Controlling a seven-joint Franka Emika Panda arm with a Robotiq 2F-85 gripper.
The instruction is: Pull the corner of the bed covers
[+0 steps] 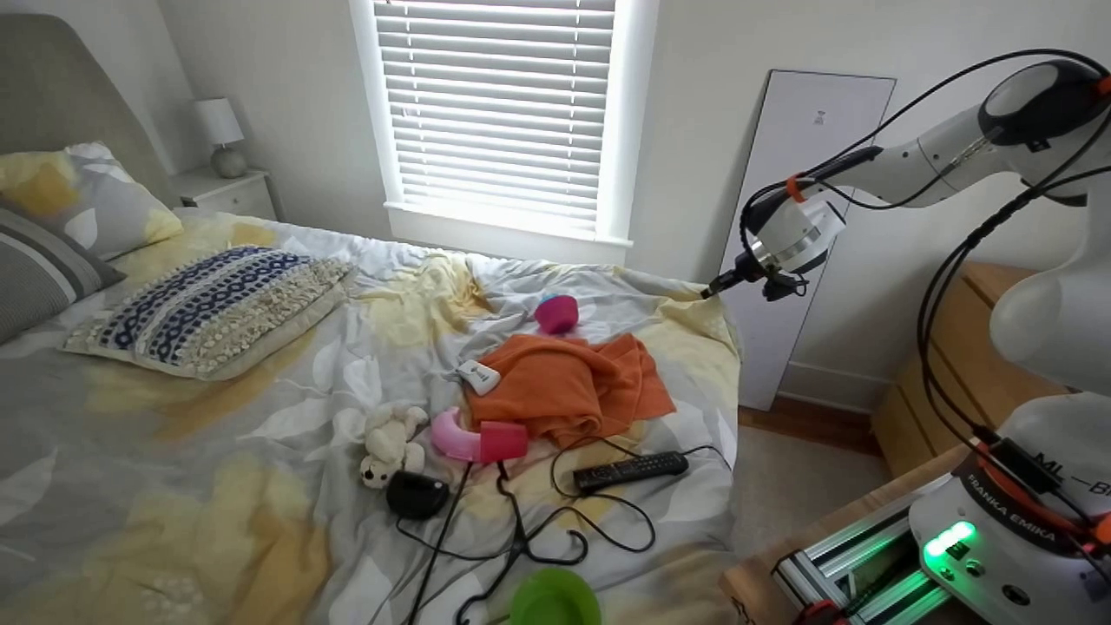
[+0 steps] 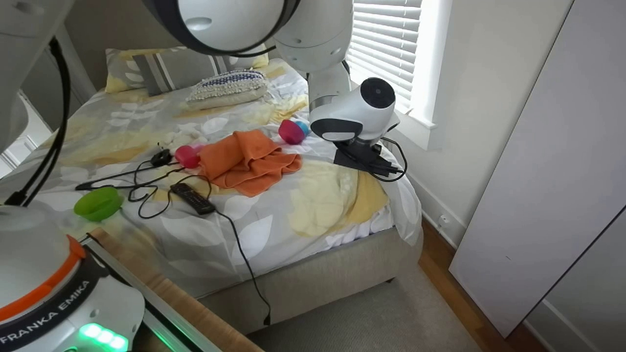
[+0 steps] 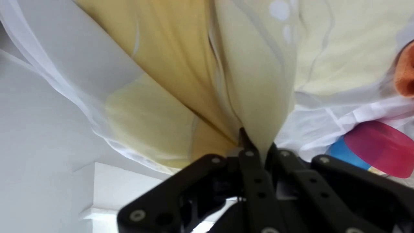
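The bed covers (image 1: 286, 434) are a wrinkled grey-white duvet with yellow patches, spread over the bed in both exterior views (image 2: 323, 200). My gripper (image 1: 707, 292) is at the bed's far foot-end corner, on the window side. In the wrist view, a pinched fold of the covers (image 3: 265, 97) runs between the fingers of the gripper (image 3: 258, 145), which are closed on it. The fabric gathers into pleats towards the fingertips, and a loose edge hangs to the left. In an exterior view the gripper (image 2: 369, 159) is partly hidden by the wrist and a cable.
An orange cloth (image 1: 573, 382) and a pink and blue cup (image 1: 557, 314) lie on the covers near the gripper. A remote (image 1: 631, 471), a black hanger (image 1: 518, 538), a green bowl (image 1: 555, 599) and a plush toy (image 1: 392, 443) lie further off. A white panel (image 1: 803, 217) leans on the wall.
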